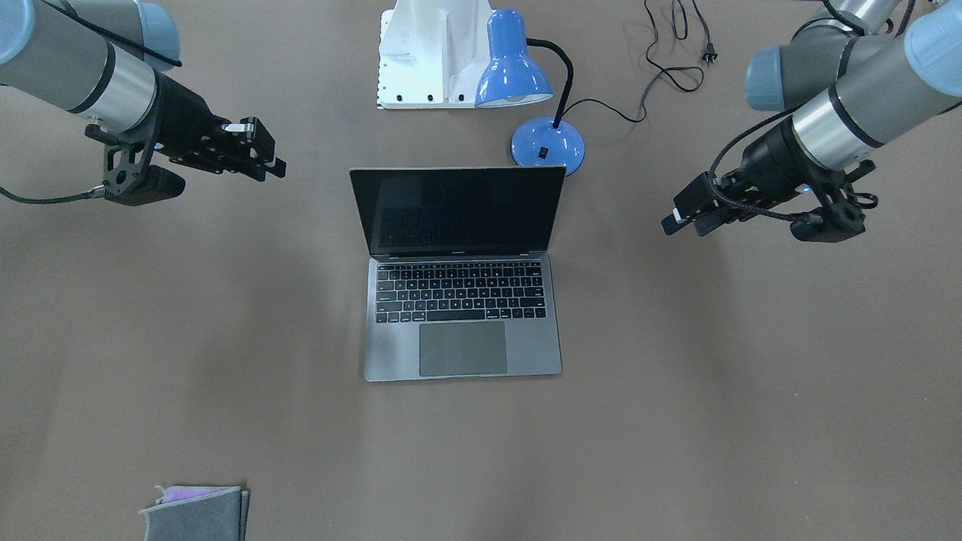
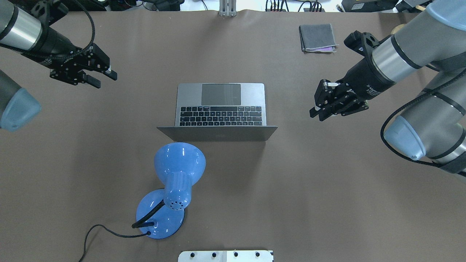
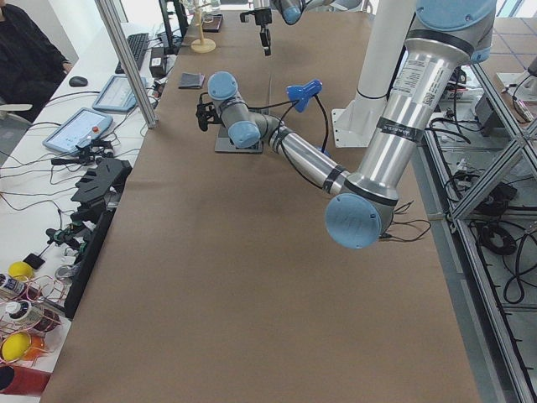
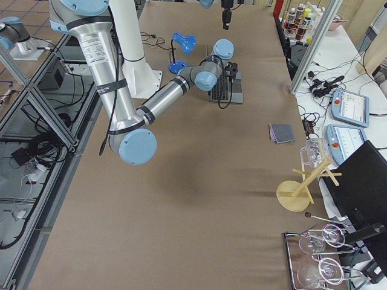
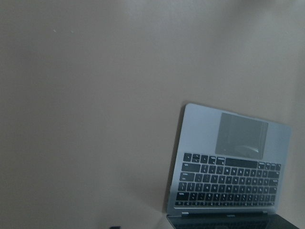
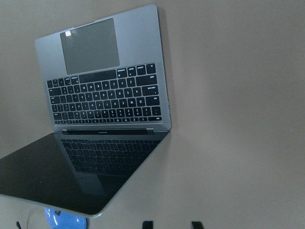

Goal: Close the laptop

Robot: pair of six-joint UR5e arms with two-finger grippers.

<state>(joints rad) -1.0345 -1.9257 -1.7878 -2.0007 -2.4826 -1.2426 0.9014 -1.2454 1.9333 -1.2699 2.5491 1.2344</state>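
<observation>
Grey laptop (image 1: 462,300) open, dark screen upright, black keys, grey trackpad.

A blue desk lamp (image 1: 512,71) stood on the brown table (image 1: 714,376), shade tipped down, its black cord (image 1: 661,71) trailing loose. A white bracket (image 1: 428,56) sat just beside the shade. A grey cloth (image 1: 197,513) lay well apart.

Lamp (image 1: 511,75) just behind laptop (image 1: 462,315)
</observation>
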